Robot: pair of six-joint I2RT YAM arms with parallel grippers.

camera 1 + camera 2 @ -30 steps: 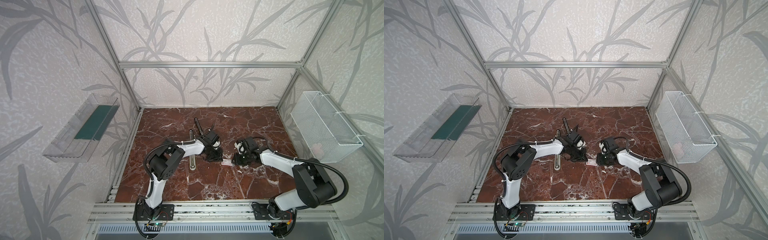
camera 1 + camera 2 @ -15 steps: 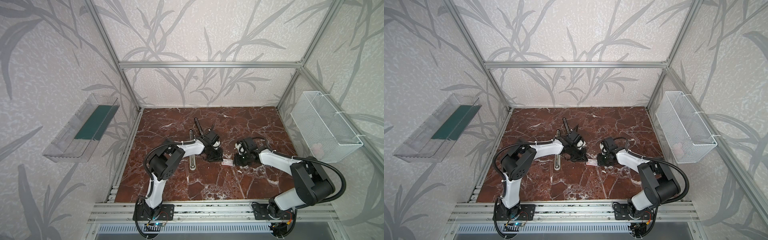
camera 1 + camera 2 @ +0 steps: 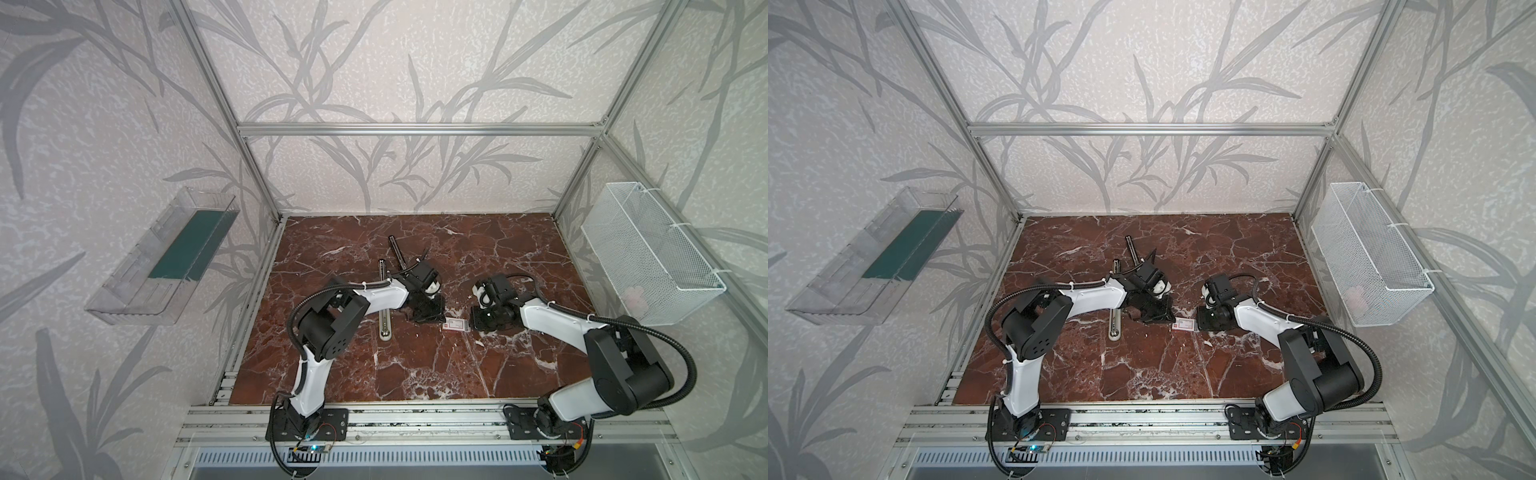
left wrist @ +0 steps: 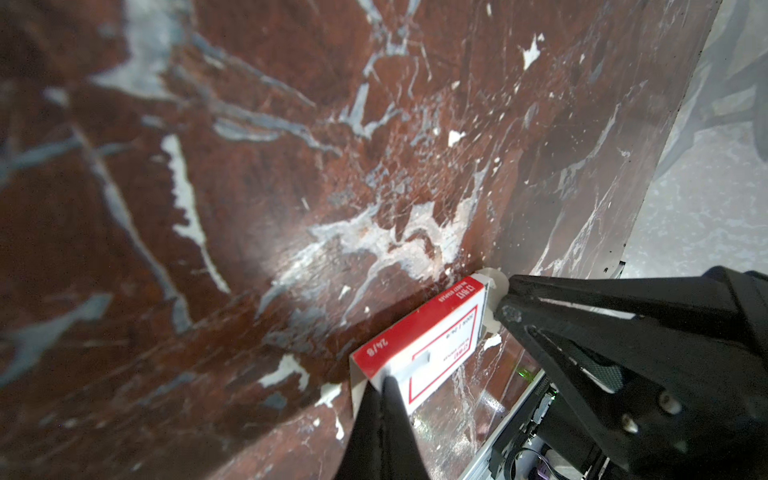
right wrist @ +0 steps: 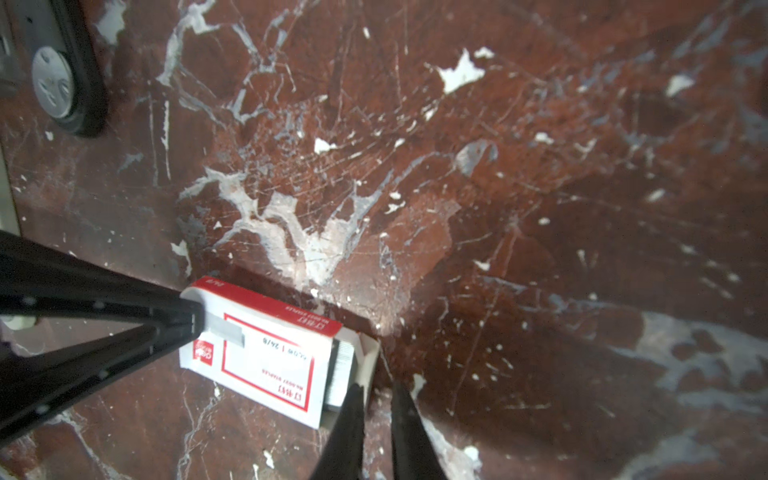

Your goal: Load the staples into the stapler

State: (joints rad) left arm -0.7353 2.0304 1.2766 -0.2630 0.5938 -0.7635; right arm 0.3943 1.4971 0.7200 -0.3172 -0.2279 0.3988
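Observation:
A flat white box with red print (image 3: pixel 456 325) (image 3: pixel 1185 325) lies mid-table. My left gripper (image 4: pixel 388 380) is shut, and its tip presses down on one end of the box (image 4: pixel 419 345). At the other end the inner tray is slid partly out and shows the grey staples (image 5: pixel 343 365). There my right gripper (image 5: pixel 376 388) stands with its jaws a narrow gap apart, one fingertip against the tray's end flap (image 5: pixel 370 361) and marble showing in the gap. A long silver stapler (image 3: pixel 384 316) lies left of the box, partly under my left arm. A black one (image 3: pixel 397 253) lies behind it.
A white wire basket (image 3: pixel 648 257) hangs on the right wall and a clear plastic bin (image 3: pixel 162 262) on the left wall. An aluminium rail (image 3: pixel 415 419) runs along the table's front edge. A stapler's rounded end (image 5: pixel 58 79) shows in the right wrist view.
My right gripper has shifted slightly at the box's end. The box and my left gripper stay where they were.

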